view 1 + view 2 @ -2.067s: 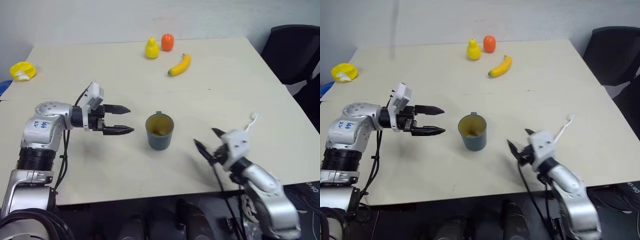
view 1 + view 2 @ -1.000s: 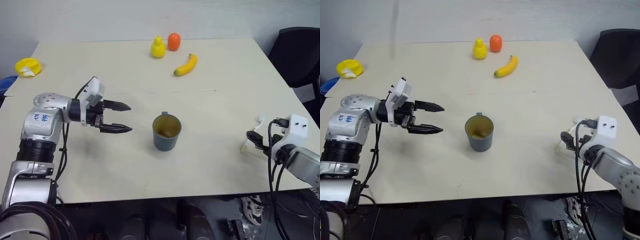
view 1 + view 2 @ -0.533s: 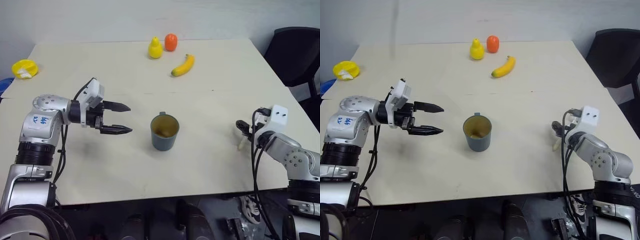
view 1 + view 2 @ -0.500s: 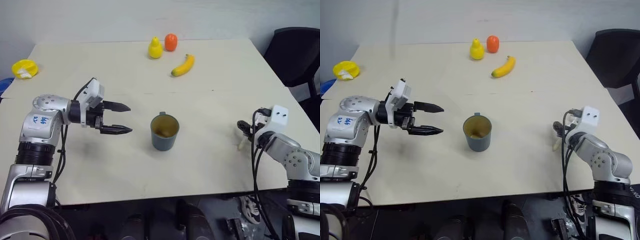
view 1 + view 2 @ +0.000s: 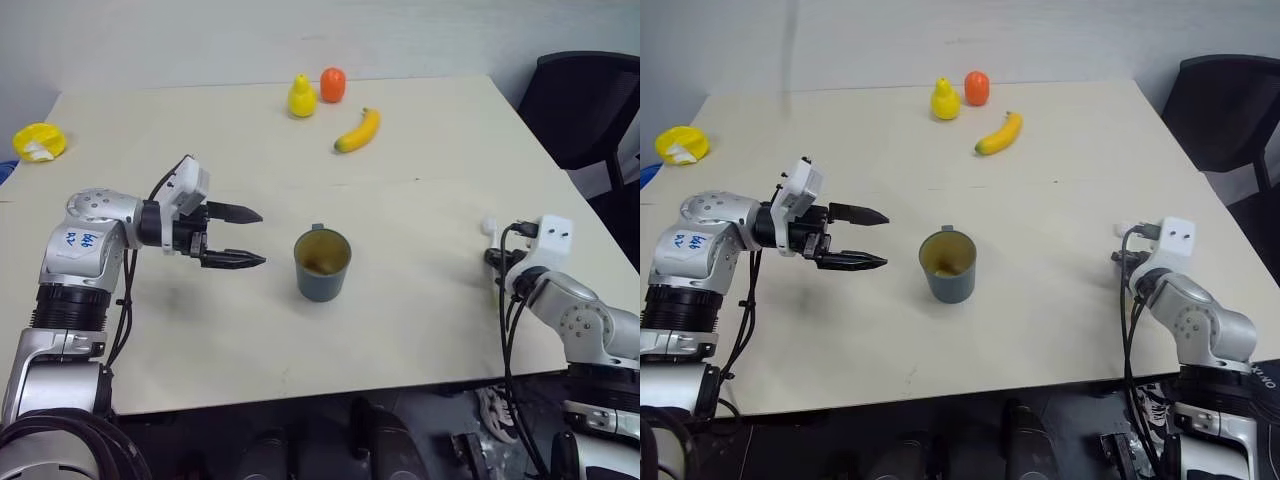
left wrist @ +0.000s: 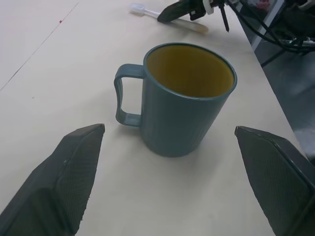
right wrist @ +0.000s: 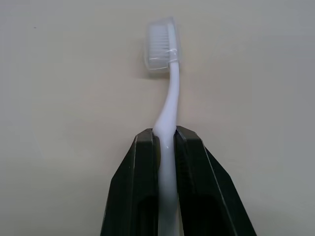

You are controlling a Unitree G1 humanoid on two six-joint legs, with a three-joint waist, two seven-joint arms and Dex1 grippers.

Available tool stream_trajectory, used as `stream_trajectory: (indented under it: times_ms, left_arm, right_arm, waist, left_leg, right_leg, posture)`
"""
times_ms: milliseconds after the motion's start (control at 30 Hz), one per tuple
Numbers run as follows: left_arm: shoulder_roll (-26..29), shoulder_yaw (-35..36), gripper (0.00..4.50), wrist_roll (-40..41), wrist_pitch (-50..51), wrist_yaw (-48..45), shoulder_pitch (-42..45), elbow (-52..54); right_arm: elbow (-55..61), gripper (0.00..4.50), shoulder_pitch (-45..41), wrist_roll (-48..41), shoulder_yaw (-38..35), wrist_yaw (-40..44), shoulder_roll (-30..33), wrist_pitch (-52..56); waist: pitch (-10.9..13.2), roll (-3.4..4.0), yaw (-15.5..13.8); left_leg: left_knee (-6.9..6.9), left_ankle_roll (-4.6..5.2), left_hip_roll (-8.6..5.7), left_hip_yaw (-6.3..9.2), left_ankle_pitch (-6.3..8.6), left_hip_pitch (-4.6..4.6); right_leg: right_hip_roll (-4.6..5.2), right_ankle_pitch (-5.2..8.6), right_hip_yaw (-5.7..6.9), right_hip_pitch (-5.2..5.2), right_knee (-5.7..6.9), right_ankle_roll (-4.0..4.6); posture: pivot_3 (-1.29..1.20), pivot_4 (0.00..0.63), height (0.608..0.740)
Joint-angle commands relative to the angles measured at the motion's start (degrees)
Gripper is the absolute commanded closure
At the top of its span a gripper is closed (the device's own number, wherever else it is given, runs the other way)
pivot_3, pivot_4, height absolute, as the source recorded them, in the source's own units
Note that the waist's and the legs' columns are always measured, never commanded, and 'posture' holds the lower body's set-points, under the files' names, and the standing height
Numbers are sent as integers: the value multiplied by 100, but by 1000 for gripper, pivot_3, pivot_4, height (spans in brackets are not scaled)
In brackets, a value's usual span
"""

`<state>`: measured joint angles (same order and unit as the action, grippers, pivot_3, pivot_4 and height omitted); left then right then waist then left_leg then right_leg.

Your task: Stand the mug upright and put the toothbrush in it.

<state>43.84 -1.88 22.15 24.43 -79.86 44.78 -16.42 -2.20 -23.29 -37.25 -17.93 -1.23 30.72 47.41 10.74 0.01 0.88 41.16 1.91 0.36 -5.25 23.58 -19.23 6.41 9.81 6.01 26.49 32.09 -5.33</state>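
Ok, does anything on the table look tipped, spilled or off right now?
Nothing stands out. The dark teal-blue mug stands upright with a yellowish inside, and the right tool is shut on the slim white toothbrush, whose bristles wear a clear cap.

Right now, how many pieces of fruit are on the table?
3, all at the far side: a yellow pear beside an orange fruit, apart, and a banana lying nearer the mug. None looks hidden.

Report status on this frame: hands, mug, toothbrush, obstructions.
Right hand shut on toothbrush, low over the table. Left hand open, beside mug, not touching. Mug upright, empty. Nothing between toothbrush and mug.
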Motion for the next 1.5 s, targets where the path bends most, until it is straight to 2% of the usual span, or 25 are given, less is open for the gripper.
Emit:
stream_trajectory:
  times_ms: [33,167,300,500,633,833,1033,1100,1200,1467,1500]
  left_arm:
    - [30,166,0,176,92,-27,169,277]
    - [28,205,0,281,197,-35,205,436]
    - [23,204,0,311,207,-14,261,458]
    - [86,236,0,260,159,-2,260,383]
    - [202,299,0,238,140,22,183,384]
    - [369,385,0,281,181,57,-20,522]
    - [501,461,0,321,282,70,-160,684]
    - [514,440,0,307,288,63,-123,651]
    - [502,416,0,298,304,69,-71,631]
    - [403,348,0,288,337,54,27,606]
    - [392,339,0,278,333,48,51,575]
  right_arm:
    - [1220,4350,-532,-220,38,542,-356,-766]
    - [2119,4350,-1202,-802,348,744,-1088,-733]
    - [2177,4350,-1725,-836,843,573,-1922,-790]
    - [1529,4350,-1943,86,1847,964,-2776,-1615]
    - [1296,4350,-1841,375,2101,1263,-3008,-1979]
    - [1392,4350,-1494,461,2507,1585,-3299,-1985]
    - [1532,4350,-1111,579,2750,1882,-3320,-2034]
    - [1579,3642,-1025,592,2822,2017,-3302,-2022]
    - [1568,2846,-970,634,2832,2099,-3316,-2029]
    - [1964,14,-728,685,2697,2188,-3043,-1996]
    - [2118,14,-685,622,2639,2195,-2920,-1885]
  waist:
    - [14,25,53]
    - [22,38,105]
    - [21,37,72]
    - [21,37,82]
    - [21,37,96]
    - [21,38,117]
    - [21,38,121]
    - [21,38,121]
    - [21,38,119]
    - [21,38,108]
    - [21,37,107]
  left_leg:
    - [0,0,-2,-1,0,-1]
    - [-3,-7,-16,2,-2,2]
    - [-3,-24,-13,6,-3,3]
    - [-1,-20,-35,5,-2,1]
    - [-6,-19,-35,6,-2,1]
    - [-7,-21,-31,6,-3,2]
    - [-6,-26,-29,6,-5,3]
    - [-6,-26,-29,6,-5,3]
    - [-5,-26,-30,6,-5,3]
    - [-7,-27,-30,6,-5,3]
    - [-7,-27,-31,6,-5,2]
  right_leg:
    - [1,0,-1,2,0,0]
    - [-8,0,-9,14,9,0]
    - [-17,12,2,14,24,21]
    - [-2,11,1,14,29,21]
    - [-4,12,9,16,27,21]
    - [-6,13,12,16,27,23]
    - [-7,14,12,16,30,24]
    - [-7,14,12,17,30,24]
    - [-7,14,12,16,30,24]
    - [-8,15,12,16,29,25]
    - [-8,15,12,16,29,26]
  posture:
    - [0,150,740]
    - [0,150,740]
    - [0,150,740]
    - [0,150,740]
    - [0,150,740]
    - [0,150,740]
    - [0,150,740]
    - [0,150,740]
    - [0,150,740]
    - [0,150,740]
    - [0,150,740]
